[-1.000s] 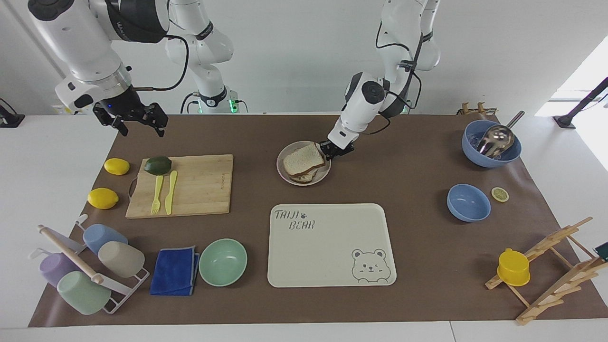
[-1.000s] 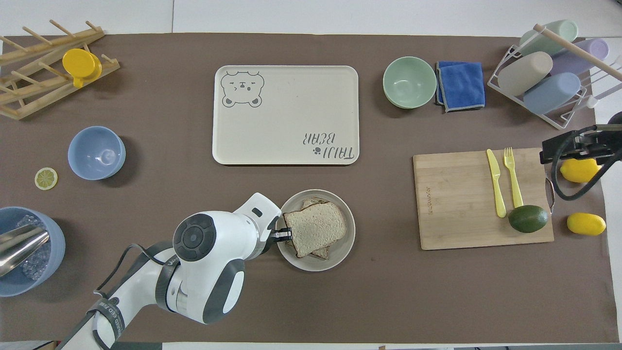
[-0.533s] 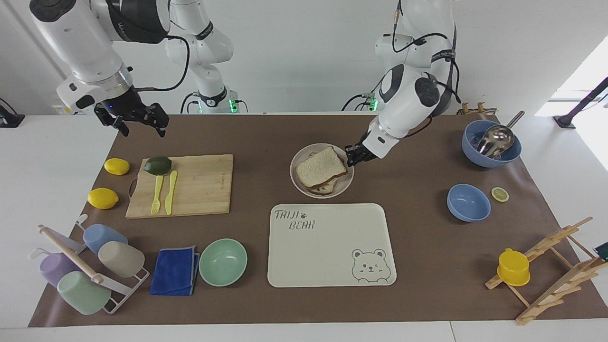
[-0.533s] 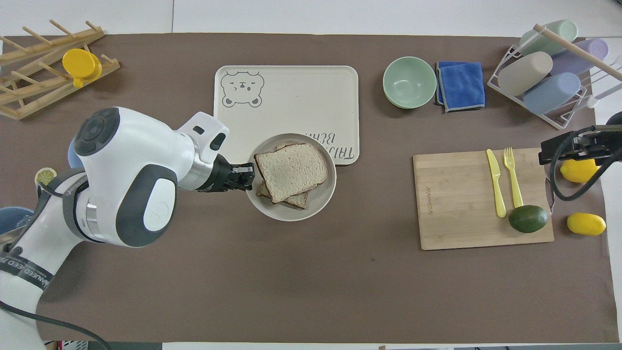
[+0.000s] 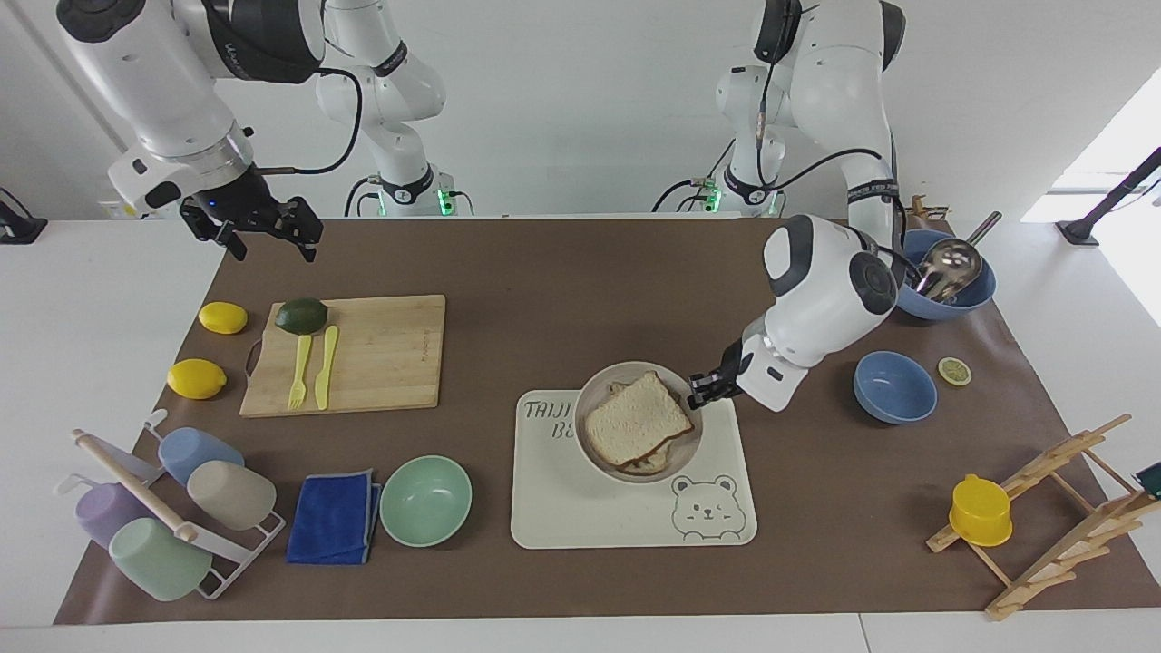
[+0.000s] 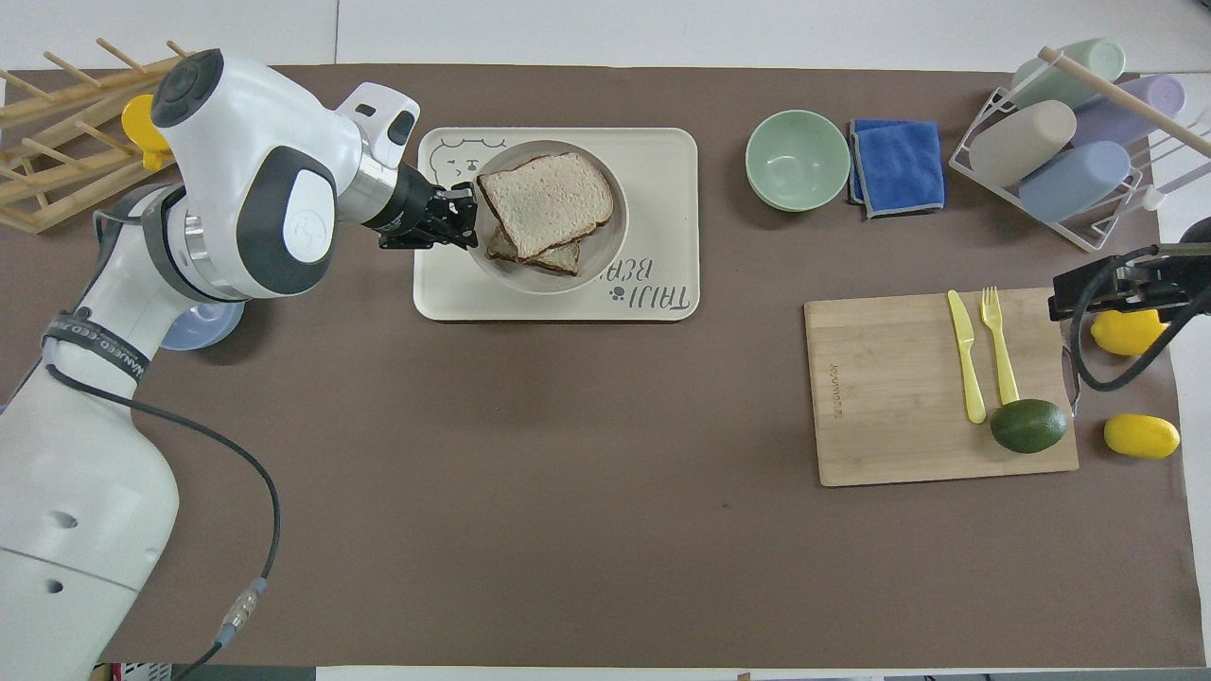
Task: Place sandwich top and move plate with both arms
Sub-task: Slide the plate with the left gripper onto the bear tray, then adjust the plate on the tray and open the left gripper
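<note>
The left gripper (image 5: 704, 388) pinches the rim of the plate (image 5: 594, 392) over the bear tray (image 5: 580, 517); the sandwich top (image 5: 636, 417) lies on the plate; the right gripper (image 5: 263, 234) waits open above the worktop's (image 5: 508, 263) corner.

A cream bear-printed tray (image 5: 635, 517) sits at lower centre of the facing view, a mint-green bowl (image 5: 425, 501) and folded blue cloth (image 5: 334, 518) beside it. At left, a bamboo cutting board (image 5: 381, 354) carries an avocado (image 5: 301, 316), yellow fork (image 5: 298, 372) and knife (image 5: 326, 366), with two lemons (image 5: 223, 317) alongside.
</note>
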Tool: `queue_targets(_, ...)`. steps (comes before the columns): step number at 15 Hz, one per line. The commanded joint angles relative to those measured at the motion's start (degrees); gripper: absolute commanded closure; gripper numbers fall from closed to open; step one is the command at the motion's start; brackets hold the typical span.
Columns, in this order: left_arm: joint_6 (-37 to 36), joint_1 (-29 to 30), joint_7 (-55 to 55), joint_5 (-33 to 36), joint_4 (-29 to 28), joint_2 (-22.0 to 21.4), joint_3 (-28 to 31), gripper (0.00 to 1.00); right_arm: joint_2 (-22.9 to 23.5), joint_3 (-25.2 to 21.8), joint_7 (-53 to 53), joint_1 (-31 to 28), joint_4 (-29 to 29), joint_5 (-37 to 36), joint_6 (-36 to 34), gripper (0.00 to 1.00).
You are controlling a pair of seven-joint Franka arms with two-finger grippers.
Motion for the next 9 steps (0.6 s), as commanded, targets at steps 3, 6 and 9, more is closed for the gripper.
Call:
queue_targets(3, 3.83, -0.11, 0.9, 3.02, 4.09, 5.12, -0.27, 1.0, -0.61, 0.69, -1.44, -1.05, -0.63, 1.42, -0.15, 0.0)
queue_targets(6, 5.34, -0.55, 2.75, 3.02, 0.57, 4.33, -0.27, 1.0, -0.61, 0.69, -1.36, -1.14, -0.55, 1.42, -0.15, 0.0)
queue_targets(9, 7.44, -0.64, 2.93, 3.02, -2.15, 3.28, -0.27, 1.0, -0.61, 0.69, -1.36, -1.05, -0.55, 1.33, -0.15, 0.0)
